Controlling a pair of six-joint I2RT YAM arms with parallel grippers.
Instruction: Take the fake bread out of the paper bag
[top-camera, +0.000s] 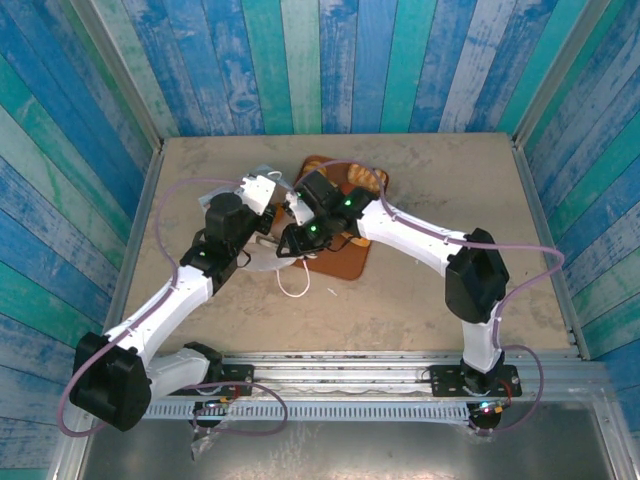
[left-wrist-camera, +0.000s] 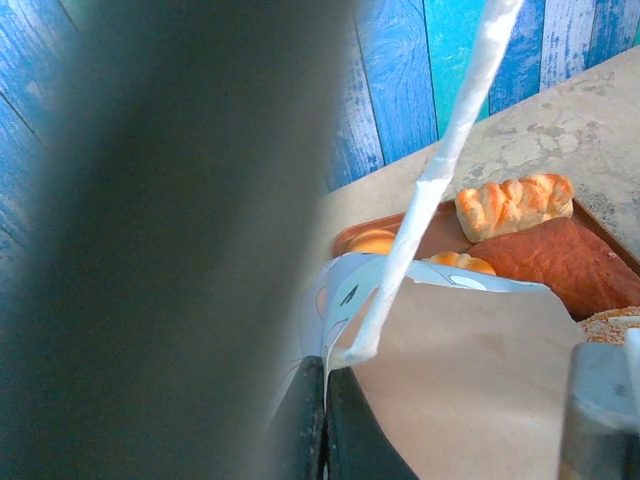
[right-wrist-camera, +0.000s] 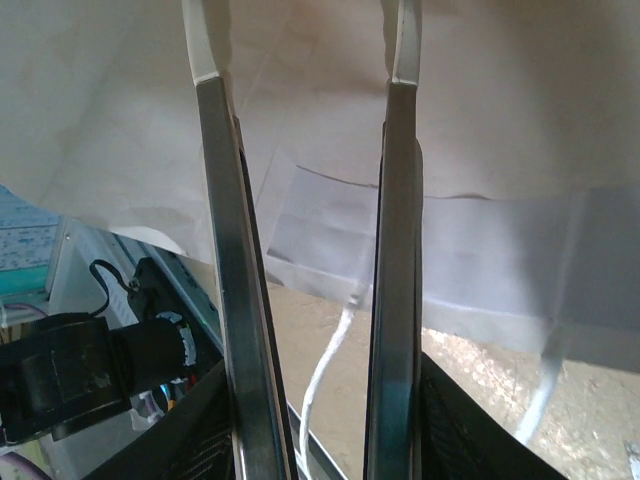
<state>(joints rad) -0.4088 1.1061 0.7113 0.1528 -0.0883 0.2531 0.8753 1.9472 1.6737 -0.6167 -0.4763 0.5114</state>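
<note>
left gripper (left-wrist-camera: 325, 405): closed, rim of white paper bag (left-wrist-camera: 450, 370) seemingly being pinched | right gripper (right-wrist-camera: 300, 60): being held parted, empty, bag paper just ahead

On the counter (top-camera: 450, 190), the tray (top-camera: 348, 262) sits between the two arms, and the fake bread (left-wrist-camera: 515, 205) lies on it. The paper bag (left-wrist-camera: 450, 390) is just left of the tray. A cord handle (top-camera: 295, 285) trails onto the counter on the bag's near side. The left gripper (left-wrist-camera: 325, 400) pinches the bag's rim from the left. The right gripper (right-wrist-camera: 305, 40) reaches inside the bag from the tray side.
</note>
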